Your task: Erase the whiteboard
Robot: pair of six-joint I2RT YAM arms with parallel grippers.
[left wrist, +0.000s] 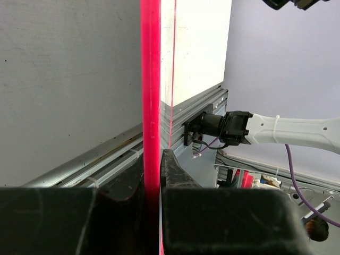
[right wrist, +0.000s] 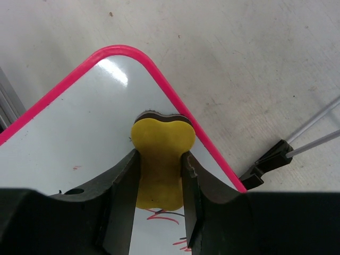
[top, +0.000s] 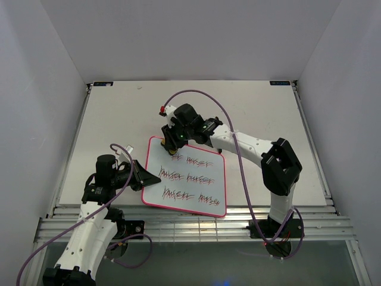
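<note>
The whiteboard [top: 196,151] is being held up off the worktop [top: 119,119], over its front edge. Its long axis is running roughly 9 to 3 o'clock in the top view, with the right end tipping slightly toward 4.

The right gripper [top: 174,146] is hanging over the board's 11 o'clock corner. Its jaws are closing narrowly on the waist of the eraser [right wrist: 162,141], a small yellow, bone-shaped pad of soft-looking foam with a dark felt layer showing at its far edge. The eraser is sitting just inside the rounded corner.

All the writing [top: 193,177], three rows of red and dark scribble, is lying toward 5 o'clock from those jaws, and the rows are running along the board's long axis. Judging from that, the coming strokes are going to have to travel down and right across the rows.

The left gripper [top: 144,177] is reaching in from 8 o'clock, and its jaws are pinching the board's 9 o'clock edge. The wrist view is showing the thin, glossy pink frame [left wrist: 151,79] squeezed between them. This arm looks to be holding the slick, light board up, while the right arm is the one placed to wipe.

The worktop is looking matte and faintly speckled, and the board face is shining.
</note>
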